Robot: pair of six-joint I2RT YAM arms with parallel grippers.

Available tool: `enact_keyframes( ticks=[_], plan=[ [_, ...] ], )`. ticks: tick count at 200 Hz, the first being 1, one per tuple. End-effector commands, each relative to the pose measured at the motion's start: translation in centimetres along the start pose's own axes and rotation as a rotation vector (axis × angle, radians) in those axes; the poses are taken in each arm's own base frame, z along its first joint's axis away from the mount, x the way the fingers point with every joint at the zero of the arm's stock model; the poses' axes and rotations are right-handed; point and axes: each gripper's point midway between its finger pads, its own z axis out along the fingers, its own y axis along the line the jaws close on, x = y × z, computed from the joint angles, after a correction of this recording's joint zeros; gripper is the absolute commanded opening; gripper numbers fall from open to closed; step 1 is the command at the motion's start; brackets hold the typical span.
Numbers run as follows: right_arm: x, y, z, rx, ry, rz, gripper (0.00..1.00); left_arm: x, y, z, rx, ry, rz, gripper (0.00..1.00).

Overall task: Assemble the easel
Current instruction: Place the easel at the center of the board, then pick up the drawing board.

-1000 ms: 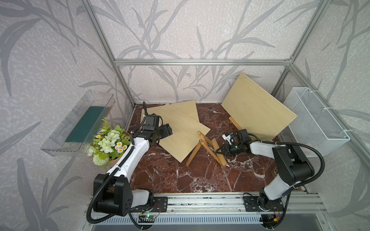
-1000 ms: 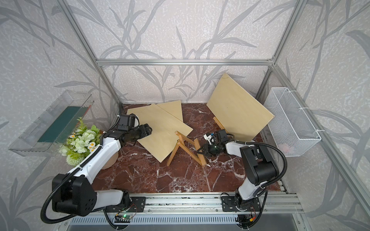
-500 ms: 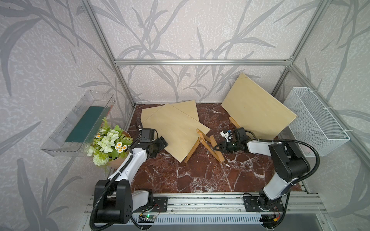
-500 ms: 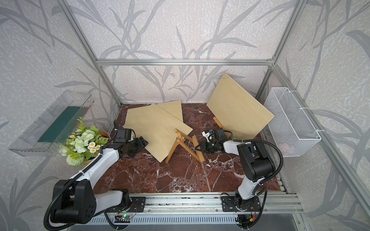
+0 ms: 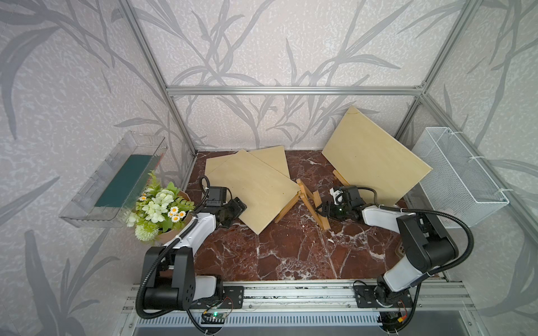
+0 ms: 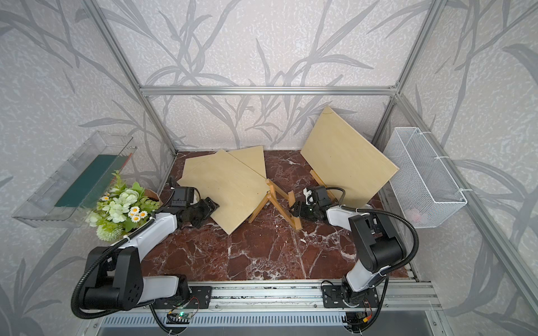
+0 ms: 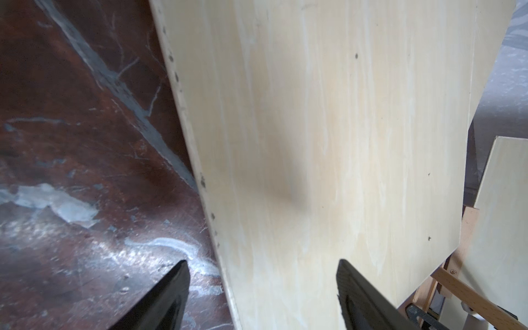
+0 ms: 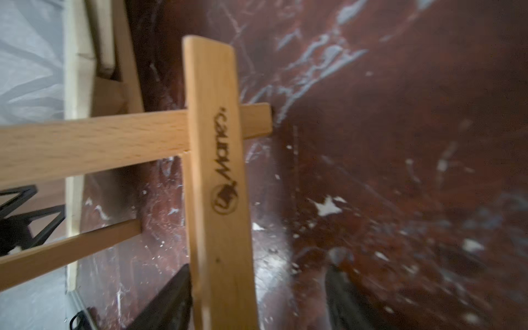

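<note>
A wooden easel frame stands splayed mid-table in both top views. My right gripper is open beside its right leg. In the right wrist view the branded wooden bar passes between the jaws of this gripper; one finger lies against it, the other stands apart. A plywood board lies flat, its right corner against the easel. My left gripper is open at the board's left edge. The board's edge runs between the spread jaws of the left gripper.
A second board lies under the first. A large board leans at the back right on another wooden stand. A flower pot is close to the left arm. A clear bin and a wire basket hang on the side walls.
My right gripper has opened and let go of the easel bar. The left gripper has drawn back along the flat board toward the front, still open.
</note>
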Motion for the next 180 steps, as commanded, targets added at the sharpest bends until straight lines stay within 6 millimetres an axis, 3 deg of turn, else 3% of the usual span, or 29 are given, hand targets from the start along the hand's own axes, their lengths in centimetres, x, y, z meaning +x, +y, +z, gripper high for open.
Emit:
enact_keyframes(
  ticks=[1,33,76,123,180],
  plan=[
    [2.8,-5.9,-1.6,0.298,0.070,0.046,0.77,-0.2,0.1,0.4,0.001,-0.007,-0.027,0.82],
    [0.3,-4.4,-4.7,0.312,-0.039,0.026,0.77,-0.1,0.5,0.9,-0.002,-0.008,-0.039,0.81],
    [-3.3,0.0,-8.9,0.232,-0.159,-0.040,0.79,-0.5,0.5,1.9,0.035,-0.036,-0.040,0.80],
    [-3.8,0.2,-9.5,0.252,-0.155,-0.054,0.80,-1.0,0.8,2.8,0.034,-0.062,-0.048,0.78],
    [-4.2,3.1,-9.3,0.125,-0.123,-0.082,0.80,-1.3,0.5,4.1,0.118,-0.090,-0.074,0.76]
  ],
)
